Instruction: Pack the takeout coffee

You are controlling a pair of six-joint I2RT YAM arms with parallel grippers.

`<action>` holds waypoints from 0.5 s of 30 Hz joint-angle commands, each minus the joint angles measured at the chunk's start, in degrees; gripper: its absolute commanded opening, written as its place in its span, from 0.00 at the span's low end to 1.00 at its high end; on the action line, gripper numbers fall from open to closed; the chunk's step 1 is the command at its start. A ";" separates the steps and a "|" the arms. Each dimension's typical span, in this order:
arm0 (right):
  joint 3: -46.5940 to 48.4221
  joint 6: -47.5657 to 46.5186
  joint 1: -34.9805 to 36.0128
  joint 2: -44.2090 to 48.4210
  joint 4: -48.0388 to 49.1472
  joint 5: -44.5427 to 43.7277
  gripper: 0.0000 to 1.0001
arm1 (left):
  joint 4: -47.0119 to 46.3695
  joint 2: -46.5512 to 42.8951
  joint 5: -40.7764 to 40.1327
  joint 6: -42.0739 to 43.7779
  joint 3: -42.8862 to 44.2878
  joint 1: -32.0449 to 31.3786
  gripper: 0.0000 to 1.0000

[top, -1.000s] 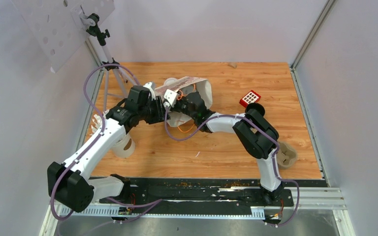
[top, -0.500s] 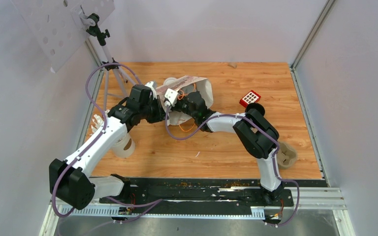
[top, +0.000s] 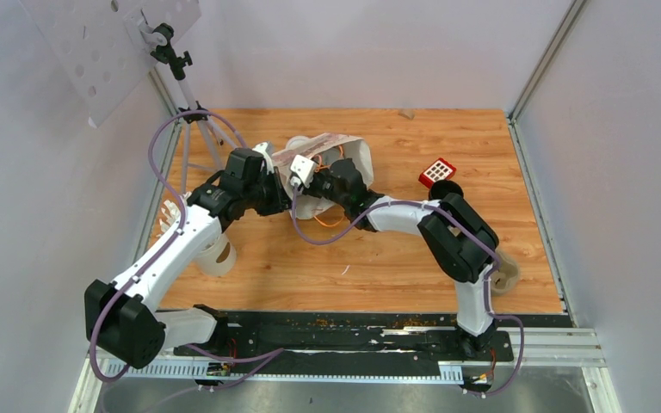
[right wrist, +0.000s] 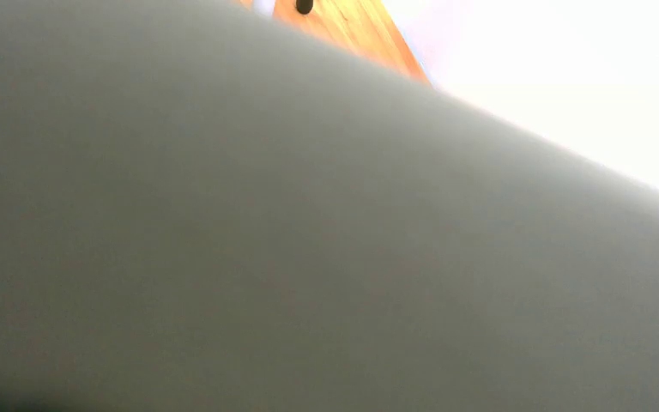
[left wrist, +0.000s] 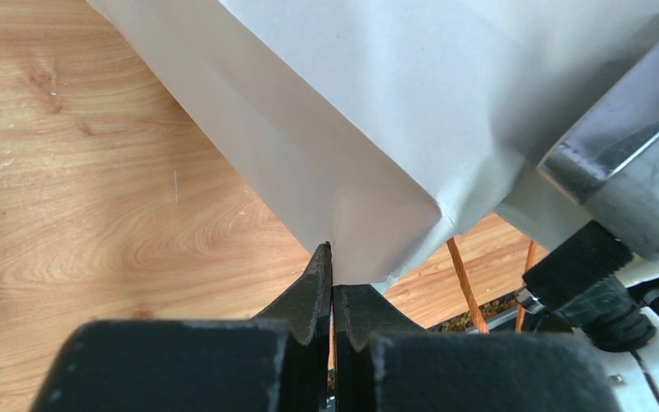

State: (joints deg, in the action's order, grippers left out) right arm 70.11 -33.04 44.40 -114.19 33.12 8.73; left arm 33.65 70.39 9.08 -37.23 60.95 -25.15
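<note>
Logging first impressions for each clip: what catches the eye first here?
The left gripper is shut at the edge of a white bag at the far middle of the table, where the right arm reaches. The right wrist view is filled by a pale blur. A red keypad-like item lies to the bag's right.

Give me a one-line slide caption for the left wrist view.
Left gripper pinched shut on a folded corner of the white paper bag above the wooden table, orange cords alongside.
</note>
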 commanded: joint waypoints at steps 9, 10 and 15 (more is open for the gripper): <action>0.20 1.42 -0.75 9.50 -10.15 2.80 0.36 | 2.04 -1.88 1.48 -1.25 3.47 -0.08 0.00; 0.25 1.59 -0.80 10.11 -11.39 3.16 0.35 | 2.19 -1.92 1.64 -1.34 3.63 -0.07 0.00; 1.41 2.23 -1.08 13.05 -17.99 3.71 0.35 | 2.55 -2.47 2.44 -2.16 3.75 -0.05 0.00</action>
State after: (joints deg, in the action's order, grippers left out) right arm 70.11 -32.58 43.77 -105.41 20.36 11.09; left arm 35.53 69.93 10.17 -38.02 62.41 -25.12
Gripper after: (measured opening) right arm 0.356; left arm 0.007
